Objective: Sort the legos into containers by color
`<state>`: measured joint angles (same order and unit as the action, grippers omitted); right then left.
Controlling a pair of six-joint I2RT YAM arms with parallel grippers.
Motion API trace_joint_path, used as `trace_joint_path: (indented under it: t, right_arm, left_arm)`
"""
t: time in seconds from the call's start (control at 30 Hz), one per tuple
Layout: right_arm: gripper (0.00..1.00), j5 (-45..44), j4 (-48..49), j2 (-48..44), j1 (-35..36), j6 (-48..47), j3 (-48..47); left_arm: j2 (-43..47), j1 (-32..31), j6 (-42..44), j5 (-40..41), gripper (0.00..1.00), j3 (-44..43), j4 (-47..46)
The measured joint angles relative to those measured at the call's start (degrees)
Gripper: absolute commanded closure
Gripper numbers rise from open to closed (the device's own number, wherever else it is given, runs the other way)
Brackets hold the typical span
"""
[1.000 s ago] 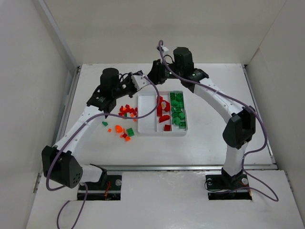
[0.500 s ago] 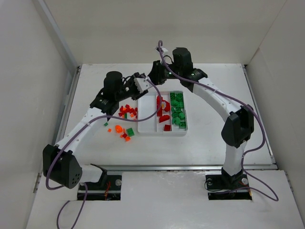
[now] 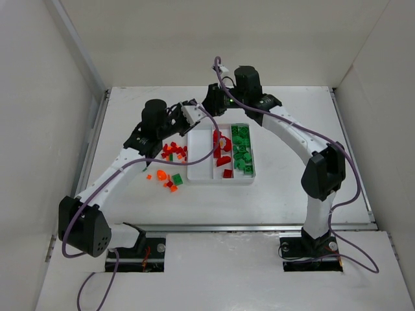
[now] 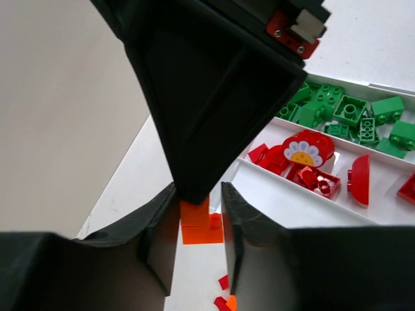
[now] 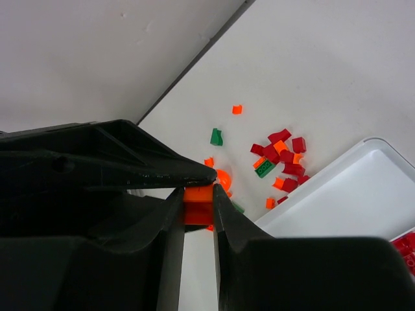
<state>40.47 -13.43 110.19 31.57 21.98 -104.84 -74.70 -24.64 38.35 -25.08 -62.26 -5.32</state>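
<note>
The left claw (image 4: 200, 208) and the right claw (image 5: 197, 194) meet tip to tip, both pinching one small bright orange plastic brick (image 4: 201, 228) above the white table (image 3: 292, 194), beside the white three-compartment plastic tray (image 3: 220, 182). Green bricks (image 3: 242, 152) fill its right compartment and dark red pieces (image 3: 222, 155) its middle. Loose mixed pieces (image 3: 170, 162) lie left of the tray.

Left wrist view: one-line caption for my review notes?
Orange brick inside the left pincer, right pincer meeting it from above; white tray behind holds sorted red legos and green legos.
</note>
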Motion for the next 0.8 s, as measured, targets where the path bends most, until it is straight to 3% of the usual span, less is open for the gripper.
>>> trace_joint_path:
  t: [0.23, 0.8]
  right_arm:
    - [1.00, 0.07, 0.02, -0.02, 0.00, -0.02, 0.00]
    - [1.00, -1.33, -0.31, -1.81, -0.26, 1.92, 5.77]
  left_arm:
    - [0.00, 0.15, -0.76, 0.85, 1.00, 0.02, -0.68]
    - [0.11, 1.60, -0.24, -3.80, 1.00, 3.19, 0.76]
